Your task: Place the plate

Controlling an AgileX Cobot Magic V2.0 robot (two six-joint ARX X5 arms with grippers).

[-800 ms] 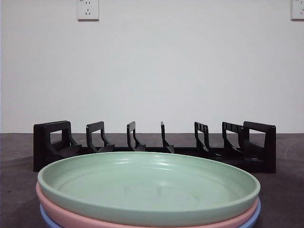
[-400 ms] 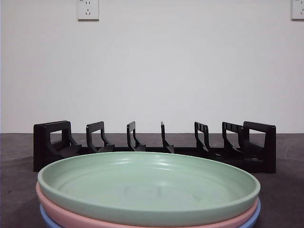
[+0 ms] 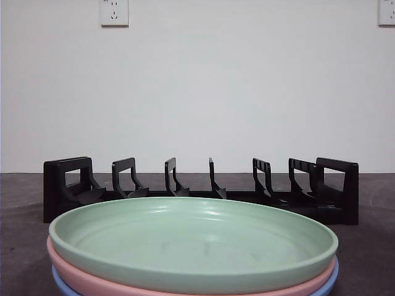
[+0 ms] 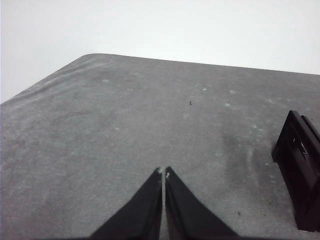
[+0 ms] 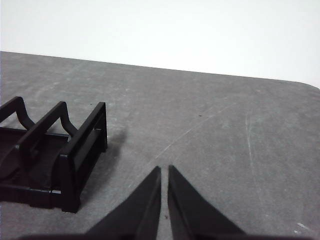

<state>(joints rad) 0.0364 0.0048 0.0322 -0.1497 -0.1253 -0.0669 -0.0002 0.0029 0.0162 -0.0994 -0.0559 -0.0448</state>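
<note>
- Three stacked plates at lower centre of the front view: green plate (image 3: 191, 243) on top, pink plate (image 3: 80, 277) under it, blue plate (image 3: 62, 285) lowest.
- One black rack (image 3: 200, 188) behind, mid-frame, slots unfilled.
- Left end effector (image 4: 163, 173) closed over bare counter (image 4: 100, 130), rack end at right edge.
- Right end effector (image 5: 164, 170) closed, rack end at left.

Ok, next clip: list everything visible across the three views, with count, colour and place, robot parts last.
Round green plate: one, pale green, top of the stack nearest the front camera.
Round pink plate: one, pink, directly under the green.
Round blue plate: one, light blue, bottom of the stack.
Black plastic plate rack: one, black, behind the stack, no plates in it.
Grey table: one, dark grey.
Wall sockets: two, white, high on the wall.
Left gripper: black, shut, over bare table.
Right gripper: black, shut, beside the rack's end.
</note>
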